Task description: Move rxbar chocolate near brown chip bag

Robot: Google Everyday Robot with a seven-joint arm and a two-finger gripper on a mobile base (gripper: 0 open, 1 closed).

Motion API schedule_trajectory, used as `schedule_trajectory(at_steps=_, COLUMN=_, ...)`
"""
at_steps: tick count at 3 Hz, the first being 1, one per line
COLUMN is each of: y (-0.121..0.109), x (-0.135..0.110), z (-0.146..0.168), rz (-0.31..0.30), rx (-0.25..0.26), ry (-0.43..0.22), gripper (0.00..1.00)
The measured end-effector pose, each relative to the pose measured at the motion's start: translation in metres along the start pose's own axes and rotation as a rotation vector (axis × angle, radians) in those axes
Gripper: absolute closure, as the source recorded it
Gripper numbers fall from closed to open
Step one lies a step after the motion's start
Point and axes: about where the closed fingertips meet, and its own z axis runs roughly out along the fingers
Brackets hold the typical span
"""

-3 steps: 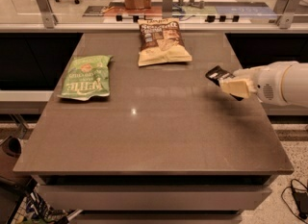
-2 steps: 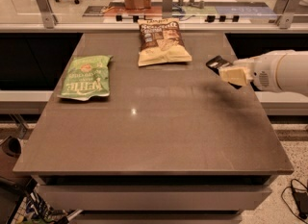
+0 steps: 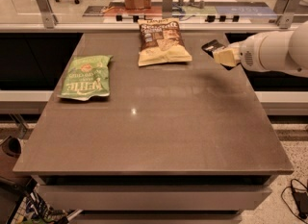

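Since the earlier frame your gripper (image 3: 220, 53) has climbed from the middle right of the picture to the upper right, carrying the chocolate bar (image 3: 211, 46) with it and drawing closer to the brown chip bag (image 3: 162, 41). You can see the white arm (image 3: 274, 51) reaching in from the right edge, with the pale fingers (image 3: 225, 56) pointing left. The jaws are closed down on the middle of the chocolate bar. One end of the black wrapper sticks out past the fingertips toward the upper left, tilted and held off the table (image 3: 159, 131). The bar is not touching the brown chip bag, and a strip of bare tabletop shows between them. That bag lies flat in the upper middle of the frame, near the far edge of the table, to the left of the bar. Your green chip bag (image 3: 87, 76) lies flat at the left, well apart from the gripper and the bar.
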Motion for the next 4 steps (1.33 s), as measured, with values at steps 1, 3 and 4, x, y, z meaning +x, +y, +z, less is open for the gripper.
schedule_trajectory(at_steps=1, y=0.001, x=-0.015, z=0.026, rz=0.001, rx=0.009, ry=0.001, gripper=1.00)
schedule_trajectory(at_steps=3, y=-0.006, x=-0.026, z=0.078, rz=0.053, rx=-0.025, ry=-0.050, gripper=1.00)
schedule_trajectory(at_steps=4, y=-0.024, x=-0.013, z=0.094, rz=0.103, rx=-0.024, ry=-0.057, gripper=1.00)
